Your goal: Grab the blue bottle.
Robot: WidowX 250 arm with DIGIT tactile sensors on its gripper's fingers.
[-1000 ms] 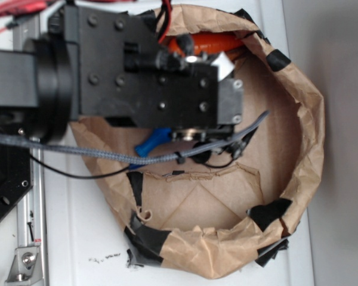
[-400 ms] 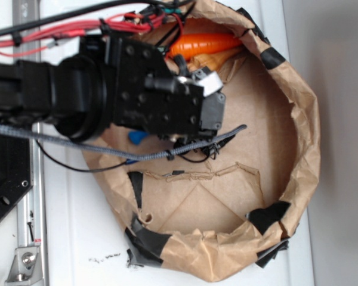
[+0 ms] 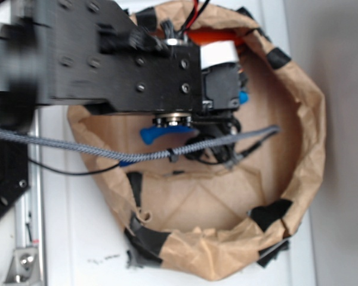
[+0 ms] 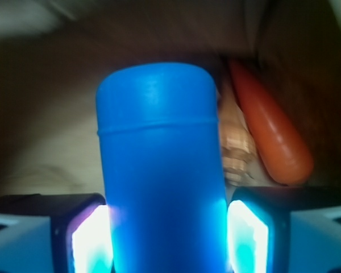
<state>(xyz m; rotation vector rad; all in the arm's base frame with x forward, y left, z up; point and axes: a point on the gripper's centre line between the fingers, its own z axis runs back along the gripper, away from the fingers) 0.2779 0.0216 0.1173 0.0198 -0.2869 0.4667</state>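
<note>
Jaws are seen pressed against both sides of the blue bottle (image 4: 162,170), whose wide body fills the gap between the lit pads (image 4: 247,236) in the wrist view. It is held inside the crumpled paper bowl (image 3: 310,155) on the white worktop (image 3: 77,238), the paper rim rising close around the arm. An orange carrot toy (image 4: 270,133) and a striped shell (image 4: 234,142) are seen just beyond; no writing can be read.

The blue bottle (image 4: 162,170) stands clamped between two glowing fingers (image 4: 247,239), beside an orange carrot (image 4: 273,133).
</note>
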